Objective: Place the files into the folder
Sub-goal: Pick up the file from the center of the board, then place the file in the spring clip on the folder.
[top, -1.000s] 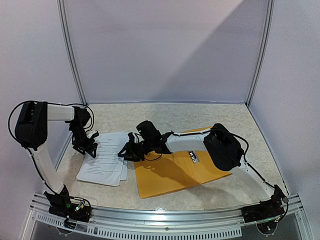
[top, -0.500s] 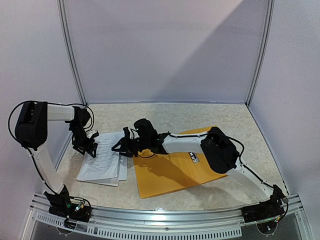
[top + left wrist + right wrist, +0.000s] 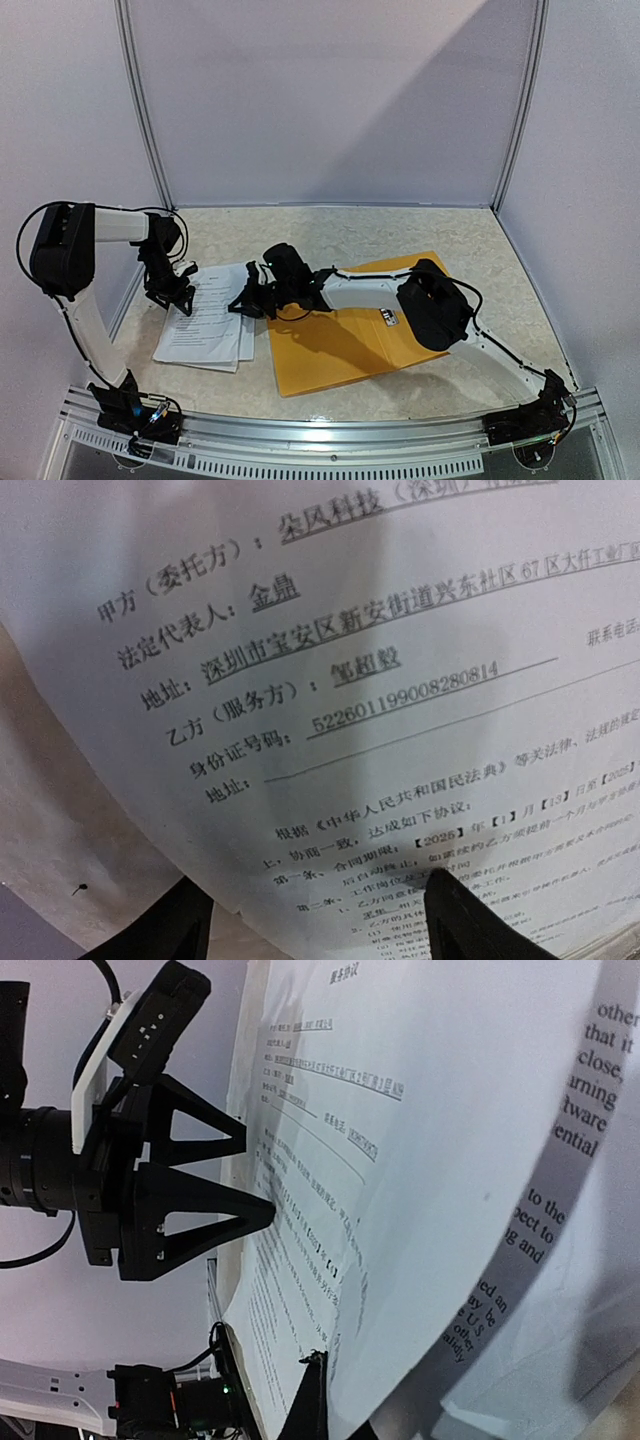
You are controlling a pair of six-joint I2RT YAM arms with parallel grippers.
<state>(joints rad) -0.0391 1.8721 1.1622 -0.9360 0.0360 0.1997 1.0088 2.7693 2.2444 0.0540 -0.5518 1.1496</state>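
Right fingers [image 3: 314,1405] are pinching shut on the edge of the top sheet of the files [image 3: 205,320], bowing it up. The stack's lying on the desk [image 3: 400,235] just left of the folder [image 3: 340,350]. Left fingers [image 3: 215,1210] are standing wide, tips pressing on the paper. Imo if right's pulling w/ left pinning that same sheet, it's tearing or creasing, and the folder's looking open btw

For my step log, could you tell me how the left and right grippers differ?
The left gripper is open over the left edge of the files; the right gripper is shut on their right edge, curling the top sheet. The right arm crosses the folder; the left arm does not. Both grippers touch the files.
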